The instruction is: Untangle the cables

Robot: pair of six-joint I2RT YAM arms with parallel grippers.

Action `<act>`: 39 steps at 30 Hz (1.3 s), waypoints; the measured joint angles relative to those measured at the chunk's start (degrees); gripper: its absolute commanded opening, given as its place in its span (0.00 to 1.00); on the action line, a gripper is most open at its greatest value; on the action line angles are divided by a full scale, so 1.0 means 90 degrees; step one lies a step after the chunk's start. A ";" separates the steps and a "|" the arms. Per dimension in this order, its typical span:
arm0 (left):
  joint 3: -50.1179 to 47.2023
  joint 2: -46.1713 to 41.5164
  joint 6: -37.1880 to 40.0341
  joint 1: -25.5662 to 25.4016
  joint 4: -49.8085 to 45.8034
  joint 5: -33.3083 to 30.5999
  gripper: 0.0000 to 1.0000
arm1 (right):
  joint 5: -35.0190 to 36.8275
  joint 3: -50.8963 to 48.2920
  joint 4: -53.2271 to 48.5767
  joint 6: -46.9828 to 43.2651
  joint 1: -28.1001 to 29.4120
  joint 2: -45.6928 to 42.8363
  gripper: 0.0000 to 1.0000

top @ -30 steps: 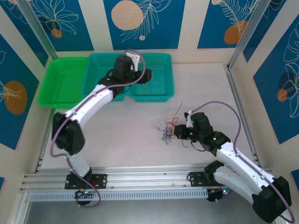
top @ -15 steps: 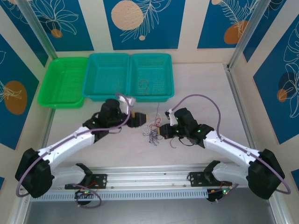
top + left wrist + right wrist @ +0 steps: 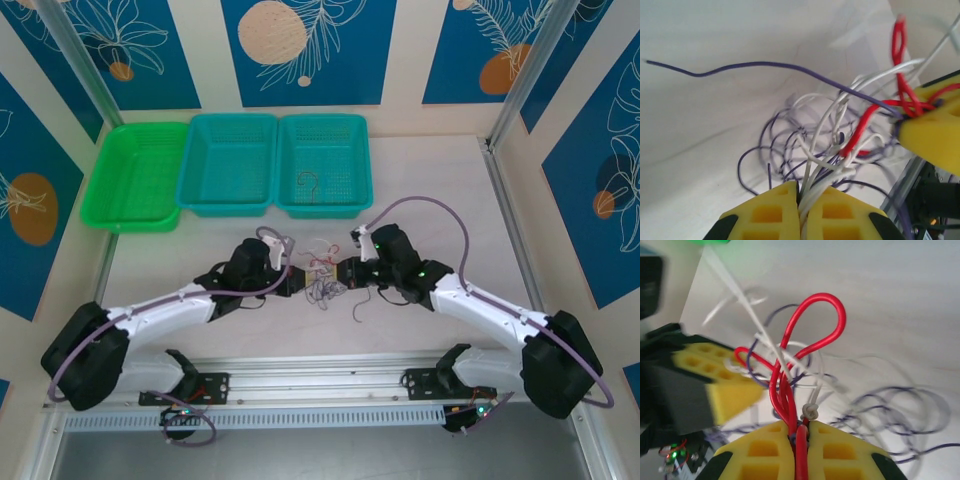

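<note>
The cables (image 3: 322,278) form one small tangle of red, white and dark purple strands on the table between my two grippers. My left gripper (image 3: 298,283) meets it from the left. In the left wrist view this gripper (image 3: 801,196) is shut on a bundle of white strands (image 3: 826,125), with purple loops (image 3: 775,150) lying beyond. My right gripper (image 3: 346,272) holds the tangle's right side. In the right wrist view it (image 3: 800,427) is shut on a red cable (image 3: 815,342) that rises in a tall loop, and a knotted white end (image 3: 811,411) rests at the fingertips.
Two teal baskets (image 3: 232,118) (image 3: 325,118) and a green basket (image 3: 145,128) stand along the back; a thin wire (image 3: 310,185) lies in the right teal one. A metal rail (image 3: 320,372) runs along the near edge, and frame posts (image 3: 505,200) border the right side.
The left arm swung from the teal basket down to the tangle and shut on the white strands. The right gripper, still shut, carried the tangle left toward the middle.
</note>
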 measured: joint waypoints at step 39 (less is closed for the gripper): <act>-0.1205 -0.0595 -0.0109 0.0542 -0.0872 -0.1362 0.00 | -0.0680 0.0631 -0.0746 -0.0374 -0.0794 0.1248 0.47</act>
